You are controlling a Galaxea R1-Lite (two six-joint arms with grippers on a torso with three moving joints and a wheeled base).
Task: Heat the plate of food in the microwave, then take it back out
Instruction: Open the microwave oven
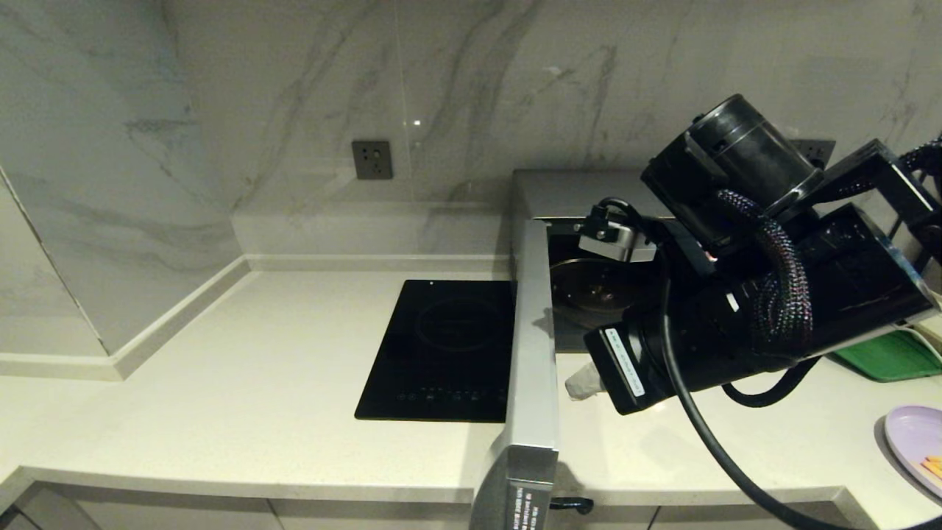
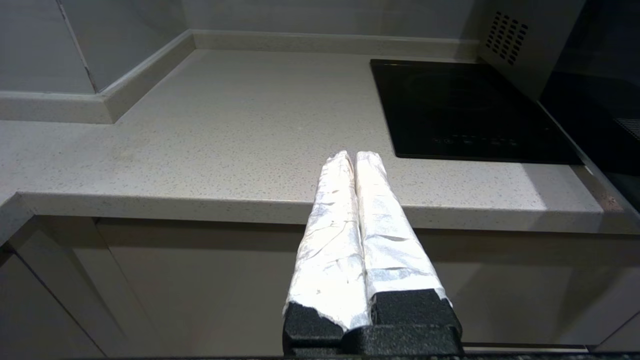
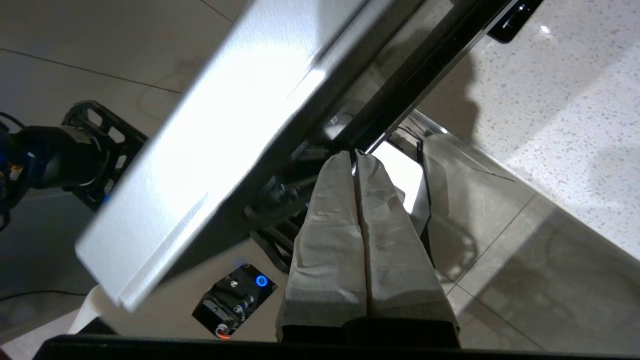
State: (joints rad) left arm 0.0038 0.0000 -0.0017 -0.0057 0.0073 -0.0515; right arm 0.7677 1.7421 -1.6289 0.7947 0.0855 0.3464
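Head view: right gripper (image 1: 581,383), closed, seemingly beside microwave door (image 1: 531,353).

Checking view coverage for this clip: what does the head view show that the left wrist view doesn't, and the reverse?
Head view only: the right gripper, shut and empty, beside the microwave's open door; the plate of food; a green tray.
Left wrist view only: the left gripper, shut, parked by the counter edge.
Both: the black cooktop and the counter.
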